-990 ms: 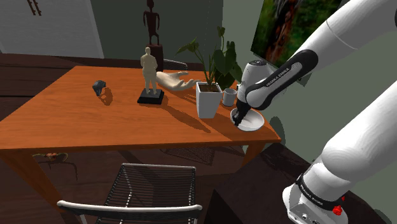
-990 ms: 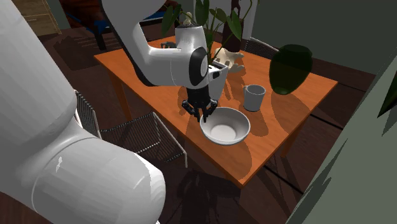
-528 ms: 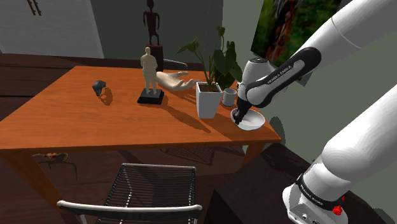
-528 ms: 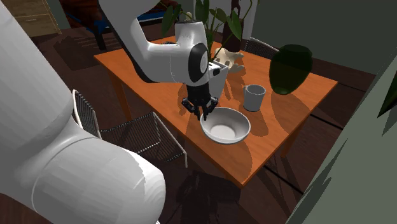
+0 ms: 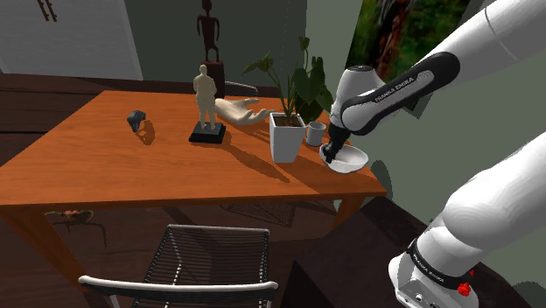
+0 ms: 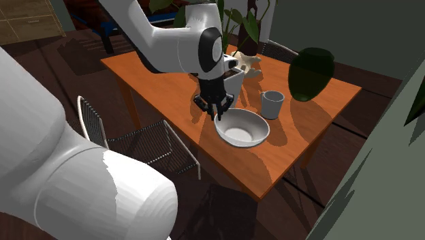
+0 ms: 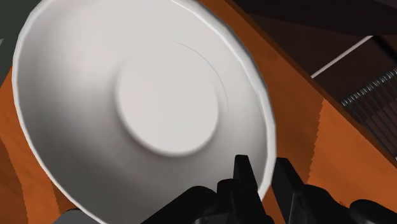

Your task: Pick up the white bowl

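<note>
Fingers [image 7: 245, 181] pinch white bowl [image 7: 146, 95] rim, mug [image 6: 272, 104] near.

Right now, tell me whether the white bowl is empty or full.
Empty: the white bowl shows a bare white inside, with the tool clasping its rim.

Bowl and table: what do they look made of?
The bowl is plain white and smooth with a soft sheen: ceramic or plastic, cannot tell. The table is orange-brown, no clear grain showing: probably wood, uncertain.
</note>
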`<state>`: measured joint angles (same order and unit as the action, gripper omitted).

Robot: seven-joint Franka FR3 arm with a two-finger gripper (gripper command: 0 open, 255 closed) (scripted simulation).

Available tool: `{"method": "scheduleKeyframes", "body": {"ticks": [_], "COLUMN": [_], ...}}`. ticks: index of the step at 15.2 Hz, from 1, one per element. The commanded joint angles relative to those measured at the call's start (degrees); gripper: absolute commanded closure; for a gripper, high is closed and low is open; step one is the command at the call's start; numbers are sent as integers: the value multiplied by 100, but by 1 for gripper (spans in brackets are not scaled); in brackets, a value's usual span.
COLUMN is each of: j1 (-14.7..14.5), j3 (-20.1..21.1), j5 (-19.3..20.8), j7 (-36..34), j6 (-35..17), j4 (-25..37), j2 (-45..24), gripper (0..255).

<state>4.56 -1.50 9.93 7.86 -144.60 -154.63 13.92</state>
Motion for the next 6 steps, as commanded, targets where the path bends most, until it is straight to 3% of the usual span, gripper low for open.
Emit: {"method": "scheduleKeyframes", "body": {"ticks": [1, 6], "j1": [-16, -36], "j3": [-5, -9], "j5": [-41, -89], "j7": [45, 95], "j6": [221, 522], "j4": [48, 141], "j2": [174, 384], "gripper": [255, 255]}}
